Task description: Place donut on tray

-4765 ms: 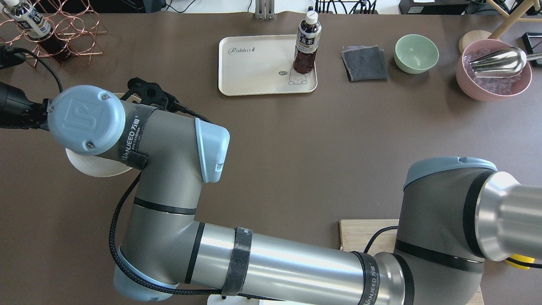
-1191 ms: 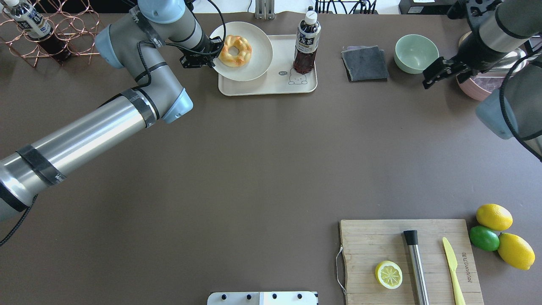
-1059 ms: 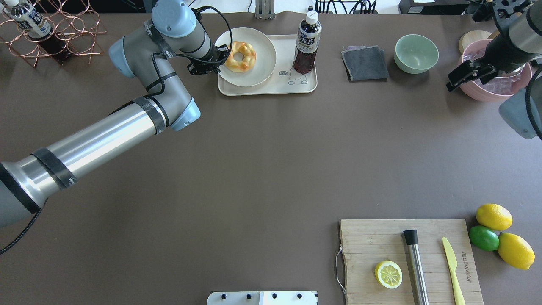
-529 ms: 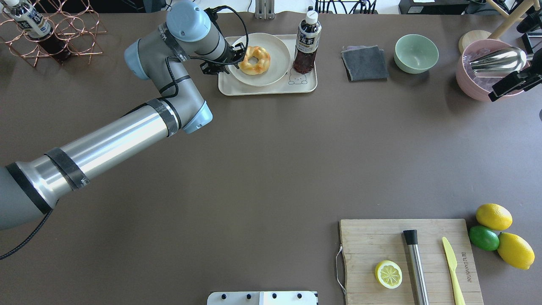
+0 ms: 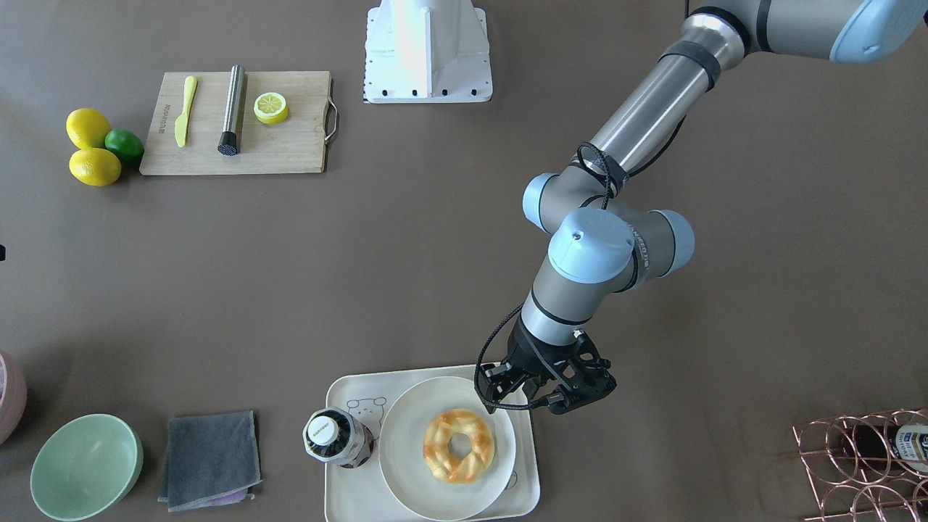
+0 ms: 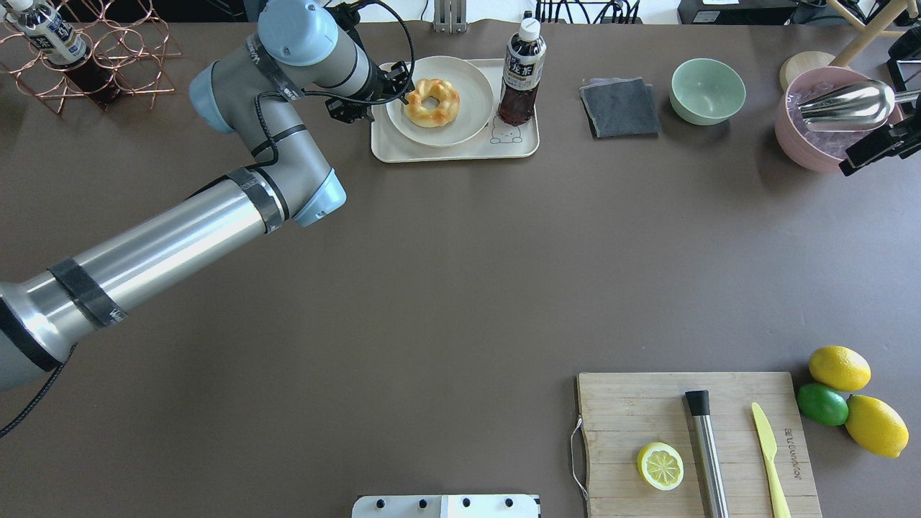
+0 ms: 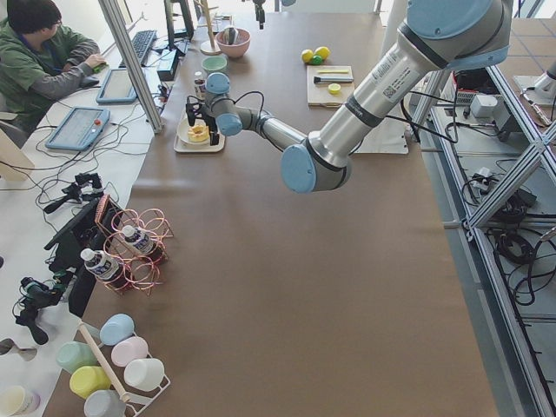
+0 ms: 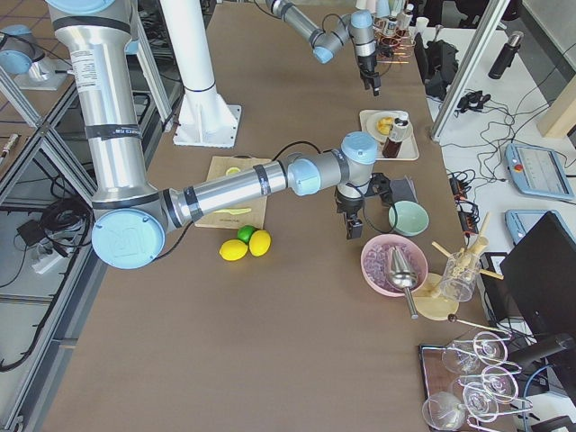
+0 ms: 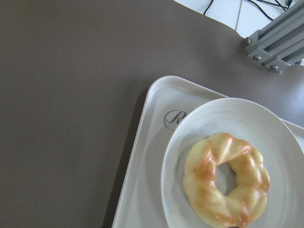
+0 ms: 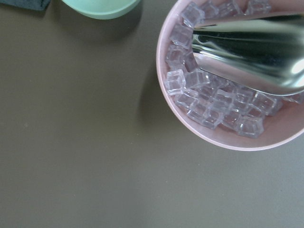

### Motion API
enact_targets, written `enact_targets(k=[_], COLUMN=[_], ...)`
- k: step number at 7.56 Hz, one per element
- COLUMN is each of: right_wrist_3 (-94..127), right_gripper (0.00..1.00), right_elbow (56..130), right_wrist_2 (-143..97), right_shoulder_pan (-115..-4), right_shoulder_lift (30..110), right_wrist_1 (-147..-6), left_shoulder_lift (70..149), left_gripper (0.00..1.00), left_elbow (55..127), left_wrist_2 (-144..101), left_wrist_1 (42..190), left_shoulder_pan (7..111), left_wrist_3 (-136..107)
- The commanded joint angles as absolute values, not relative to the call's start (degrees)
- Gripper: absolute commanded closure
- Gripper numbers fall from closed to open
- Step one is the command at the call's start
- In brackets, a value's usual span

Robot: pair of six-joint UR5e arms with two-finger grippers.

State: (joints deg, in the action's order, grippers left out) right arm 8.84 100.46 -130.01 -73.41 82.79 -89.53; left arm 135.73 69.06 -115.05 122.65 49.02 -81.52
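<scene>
From across the table, the donut (image 5: 459, 444) lies in the middle of a round white plate (image 5: 397, 453), and the plate sits on the cream tray (image 5: 346, 494) beside a capped tea bottle (image 5: 328, 435). The left claw (image 5: 545, 391) hangs at the plate's rim on the side nearer the robot, just beside the donut but apart from it; its fingers are spread

From over the robot's shoulders, the donut (image 6: 432, 102) is to the right of the left claw (image 6: 381, 90), which is at the tray's left end. The right claw (image 6: 874, 144) hovers by a pink bowl (image 6: 791, 140) far off to the right, well apart from the tray; its fingers are spread too

The side views show the donut (image 7: 199, 133) only small, on the plate

The left wrist camera looks down on the donut (image 9: 225, 178) on the plate, with no finger in sight

The right wrist camera shows ice cubes (image 10: 209, 107) and a metal scoop (image 10: 247, 47) in the pink bowl
</scene>
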Motion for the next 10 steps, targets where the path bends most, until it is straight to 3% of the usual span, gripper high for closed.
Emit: enact_targets(k=[1,3,7,10], right_wrist_3=[4.34,-0.08,-0.18,-0.18], right_gripper=[0.00,0.00,0.00,0.00], right_elbow=[100.20,99.41,95.28,94.83], right_wrist_2=[-130.08,-129.64,-129.11,-129.20], right_shoulder_pan=[-78.98,-84.79,-89.47,-89.56], right_shoulder_lift=[88.12,93.75,96.68,97.47], right_wrist_1=[-89.56,-90.00,-89.56,-89.56], left_shoulder_lift=[120.73,112.36,92.52,81.86], left_gripper=[0.01,0.01,0.00,0.01], left_elbow=[92.64,102.62,102.22,102.13], left_wrist_2=[-123.47,-124.10,-134.01,-136.75], left_wrist_1=[105.45,91.91,90.00,89.91], left_shoulder_pan=[56.14,63.42,81.17,91.47], left_wrist_3=[-67.40,-47.39,-7.48,4.36])
